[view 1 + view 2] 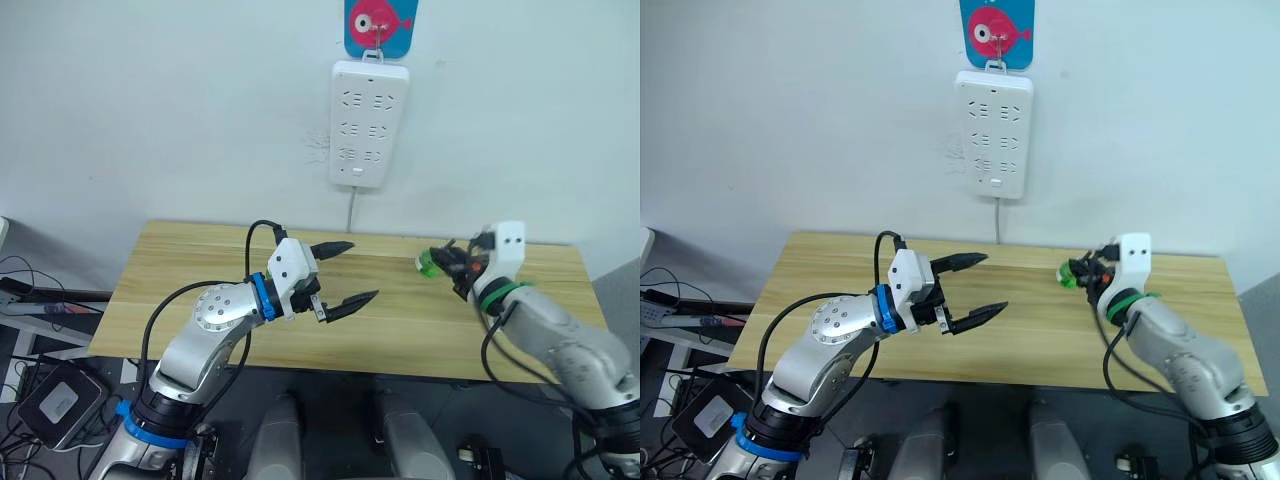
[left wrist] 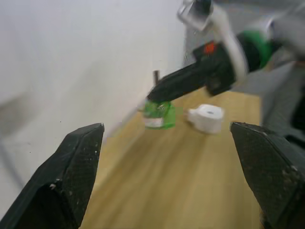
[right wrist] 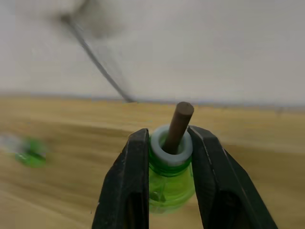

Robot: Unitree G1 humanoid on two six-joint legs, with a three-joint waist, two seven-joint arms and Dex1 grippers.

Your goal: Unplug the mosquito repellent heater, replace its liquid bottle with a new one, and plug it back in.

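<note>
1. Nearest the robot, the left tool [image 1: 350, 272] hovers over the middle of the counter [image 1: 200, 300], black fingers spread wide and carrying nothing — parked, I'd say, ready to take a hand-off.
2. Over on the right, the right tool [image 1: 447, 262] is pinching its liquid bottle [image 3: 169, 179] by the neck, just under the white collar, dark wick rod poking up bare. That grip probably keeps the wick clear.
3. The mosquito repellent heater [image 2: 206, 118] lies on the counter just beside that bottle, seen from the left wrist. It's unplugged, and with the bottle out, the swap looks partway done.
4. A blurred green shape [image 3: 29, 152] rests farther along the counter. It may be the new one, but no cap can be made out.
5. Farthest back, the power strip [image 1: 368, 124] hangs on the wall, sockets bare, its cable dropping behind the counter.
</note>
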